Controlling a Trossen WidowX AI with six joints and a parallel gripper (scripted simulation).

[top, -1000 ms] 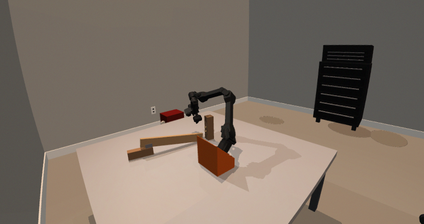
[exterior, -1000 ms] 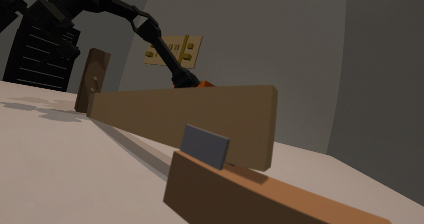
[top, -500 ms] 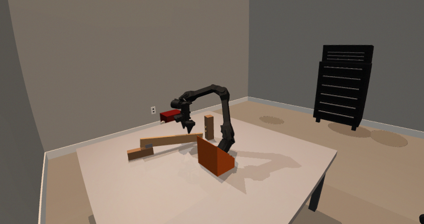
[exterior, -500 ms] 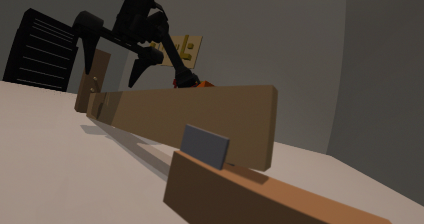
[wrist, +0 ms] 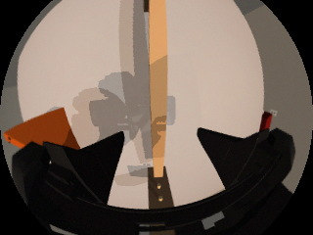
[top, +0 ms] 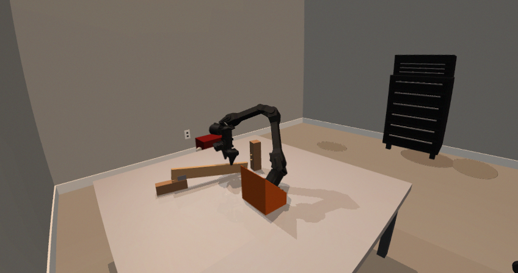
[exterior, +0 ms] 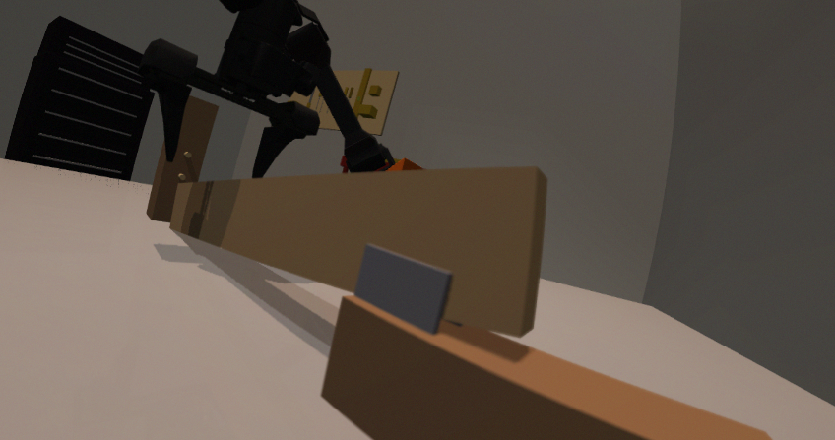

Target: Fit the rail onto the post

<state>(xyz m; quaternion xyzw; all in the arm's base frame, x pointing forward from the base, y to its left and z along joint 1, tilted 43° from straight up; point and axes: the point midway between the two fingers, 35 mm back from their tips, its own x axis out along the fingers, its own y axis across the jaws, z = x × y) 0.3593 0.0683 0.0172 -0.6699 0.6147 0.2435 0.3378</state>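
Observation:
The long wooden rail (top: 207, 170) (exterior: 380, 224) (wrist: 158, 59) has its far end in the grey bracket (top: 181, 178) (exterior: 404, 286) on the low footboard block (top: 170, 187) (exterior: 469, 389). Its near end lies low on the table in front of the short post (top: 255, 156) (exterior: 199, 137) (wrist: 159, 192). The post's two pegs (exterior: 184, 165) stick out bare, apart from the rail. My gripper (top: 231, 159) (exterior: 214, 166) (wrist: 162, 133) is open wide and empty. It points down over the rail's near end, one finger on each side, not touching it.
An orange box (top: 262, 190) (wrist: 42, 127) stands on the table (top: 181, 234) just in front of the arm's base, close to the post. A red box (top: 207, 140) lies on the floor behind. A black drawer cabinet (top: 418, 103) (exterior: 76, 113) stands by the far wall.

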